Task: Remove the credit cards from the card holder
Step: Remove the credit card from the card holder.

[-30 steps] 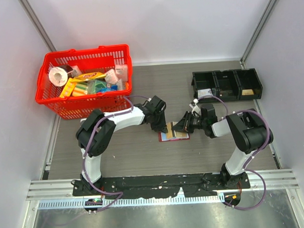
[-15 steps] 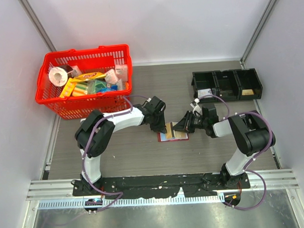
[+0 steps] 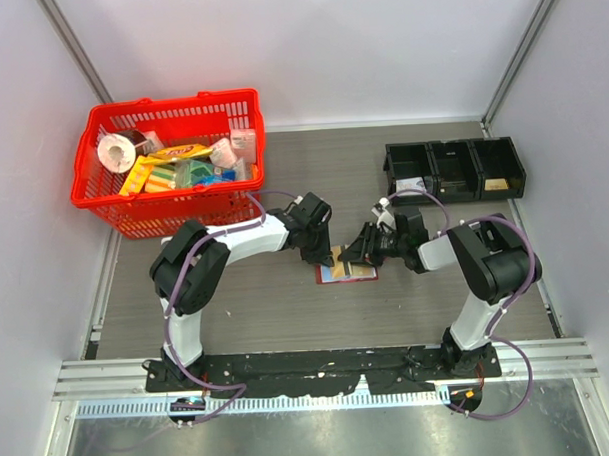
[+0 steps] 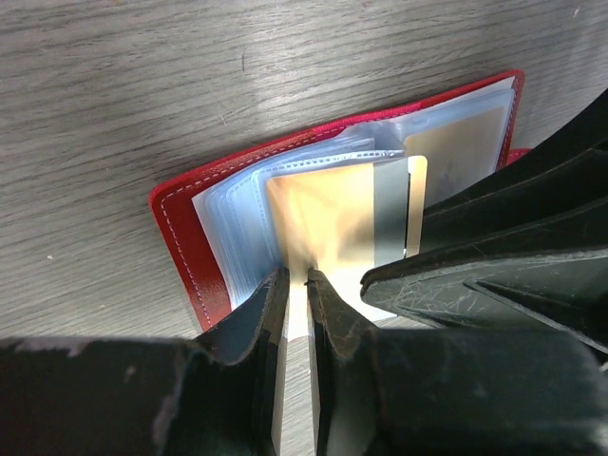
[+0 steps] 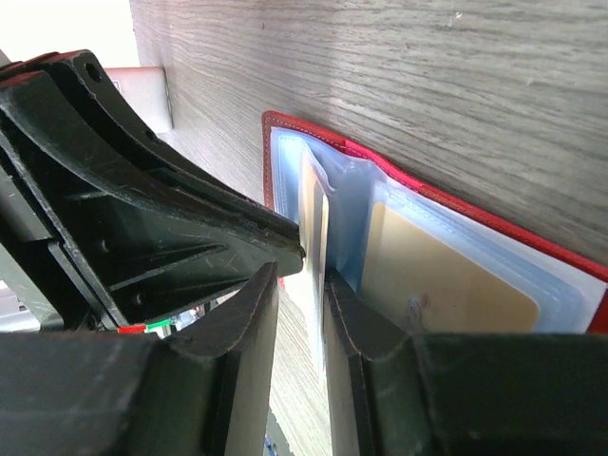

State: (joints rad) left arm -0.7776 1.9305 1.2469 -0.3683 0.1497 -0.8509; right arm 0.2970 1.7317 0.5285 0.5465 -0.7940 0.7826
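Observation:
The red card holder point(image 3: 348, 272) lies spread open on the table between my two grippers; its red edge shows in the left wrist view point(image 4: 180, 237) and the right wrist view point(image 5: 275, 128). A tan/gold card point(image 4: 323, 214) with a grey stripe stands up from the pale blue pockets. My left gripper point(image 3: 326, 255) point(image 4: 296, 282) is shut on this card's near edge. My right gripper point(image 3: 358, 254) point(image 5: 302, 277) is narrowly open, its jaws on either side of the same upright card point(image 5: 318, 214). A second gold card point(image 5: 446, 280) lies inside a pocket.
A big red plastic basket point(image 3: 169, 208) full of groceries stands at the back left. A row of black bins point(image 3: 455, 170) stands at the back right. The two grippers are almost touching over the holder.
My right gripper has moved left, closer in over the holder and towards the left gripper. The left gripper and the holder have stayed in place.

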